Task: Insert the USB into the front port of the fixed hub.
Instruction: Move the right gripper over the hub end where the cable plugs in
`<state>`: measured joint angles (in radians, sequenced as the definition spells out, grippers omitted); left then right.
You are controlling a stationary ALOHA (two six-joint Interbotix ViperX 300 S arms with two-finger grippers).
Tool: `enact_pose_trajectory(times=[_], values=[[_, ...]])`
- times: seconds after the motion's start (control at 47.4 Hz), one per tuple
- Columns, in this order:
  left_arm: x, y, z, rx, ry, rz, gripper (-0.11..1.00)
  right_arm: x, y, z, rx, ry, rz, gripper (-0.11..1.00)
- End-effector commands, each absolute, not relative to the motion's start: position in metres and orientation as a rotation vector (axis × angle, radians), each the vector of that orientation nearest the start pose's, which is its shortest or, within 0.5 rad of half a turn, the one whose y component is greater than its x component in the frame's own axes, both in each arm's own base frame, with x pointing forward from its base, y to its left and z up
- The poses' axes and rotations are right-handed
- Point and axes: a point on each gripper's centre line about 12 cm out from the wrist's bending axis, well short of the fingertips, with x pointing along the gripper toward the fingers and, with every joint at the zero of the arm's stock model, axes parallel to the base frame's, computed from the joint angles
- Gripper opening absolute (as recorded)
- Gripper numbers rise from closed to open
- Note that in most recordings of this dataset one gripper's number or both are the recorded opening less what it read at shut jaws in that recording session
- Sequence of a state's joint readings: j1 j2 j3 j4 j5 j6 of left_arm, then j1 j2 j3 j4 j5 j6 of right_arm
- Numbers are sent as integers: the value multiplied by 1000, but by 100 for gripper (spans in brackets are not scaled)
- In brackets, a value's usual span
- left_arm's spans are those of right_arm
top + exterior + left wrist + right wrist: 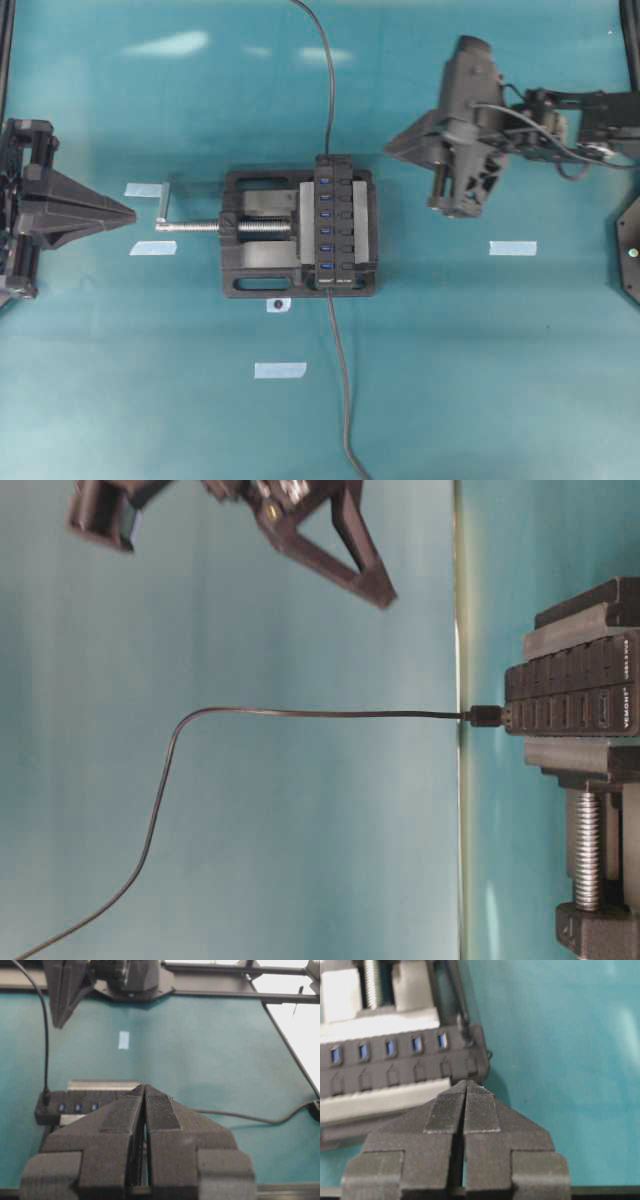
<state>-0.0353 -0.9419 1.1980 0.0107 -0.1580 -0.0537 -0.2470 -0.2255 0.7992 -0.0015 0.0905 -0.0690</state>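
At far left we see the left gripper (125, 212), closed and empty, pointing at the vise (255, 230) handle from across open teal bench (120, 380). At centre, the fixed hub (334, 222) sits clamped in the vise, blue ports in a row. The USB (342, 380) cable runs from the hub's far end toward the bench's upper edge, its plug (487, 716) seated at the hub's end in the table-level view. Another dark cable (325, 80) leaves the hub's near end. To the right, the right gripper (400, 148), closed on nothing, hangs well apart from plug and hub, with bare bench around it. The USB's far end is cut off.
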Motion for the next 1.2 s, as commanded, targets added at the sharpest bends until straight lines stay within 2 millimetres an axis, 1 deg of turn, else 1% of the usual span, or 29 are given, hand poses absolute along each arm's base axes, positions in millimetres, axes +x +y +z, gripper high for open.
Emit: enact_pose_trajectory(times=[0.0,0.169,0.274,0.465,0.929,1.182], values=[[202,-8,271,-40,81,-37,0,336,-89,205,2,638,-223,-4],[202,-8,270,-42,90,-37,0,347,-92,195,6,667,-222,-4],[202,-8,269,-41,94,-37,0,353,-94,192,8,678,-222,-4],[201,-8,270,-40,97,-37,0,362,-95,192,9,682,-220,-4],[192,-7,274,-41,93,-36,0,374,-96,183,9,706,-212,-4],[192,-7,276,-40,87,-35,0,379,-97,179,14,744,-208,-4]])
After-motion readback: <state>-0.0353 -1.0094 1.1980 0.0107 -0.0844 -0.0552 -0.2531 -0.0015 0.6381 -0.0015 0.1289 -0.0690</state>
